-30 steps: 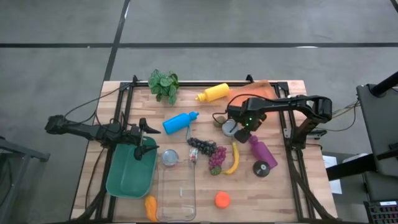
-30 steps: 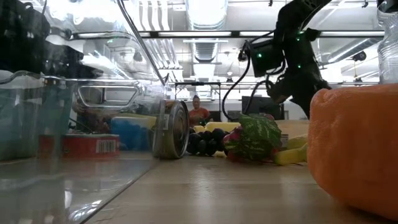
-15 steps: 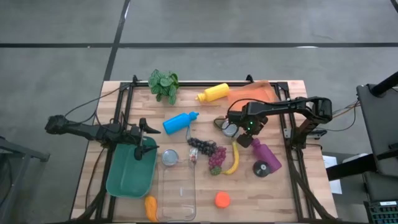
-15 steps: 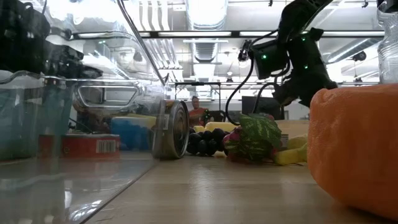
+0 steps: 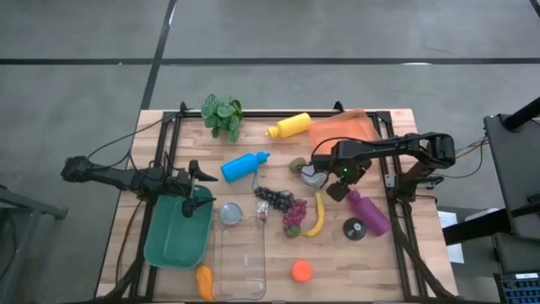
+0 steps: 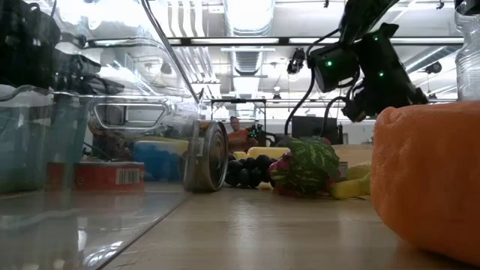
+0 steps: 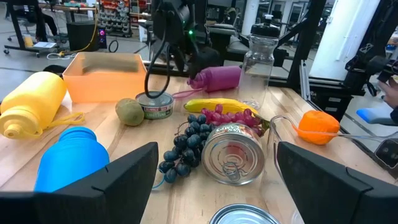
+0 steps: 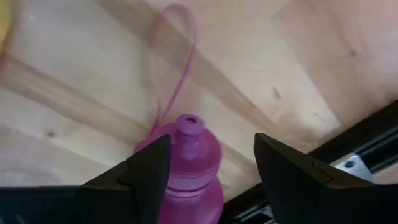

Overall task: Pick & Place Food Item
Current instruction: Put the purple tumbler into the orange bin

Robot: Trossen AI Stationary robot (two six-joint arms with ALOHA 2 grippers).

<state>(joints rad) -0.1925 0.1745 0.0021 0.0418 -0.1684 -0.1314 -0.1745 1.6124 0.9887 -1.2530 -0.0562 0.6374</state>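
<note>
Over tabletop (image 5: 384, 253) centre-right: right pincer (image 5: 335, 191) open above purple bottle (image 5: 366, 211), banana (image 5: 318, 215) at nine o'clock; left pincer (image 5: 199, 187) open over green bin (image 5: 177, 235).

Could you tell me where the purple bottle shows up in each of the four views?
High view: purple bottle, right of the banana.
Low view: not identifiable.
Left wrist view: lying at back, behind the banana.
Right wrist view: spout between the right gripper fingers.
Shared landmark: the banana.
</note>
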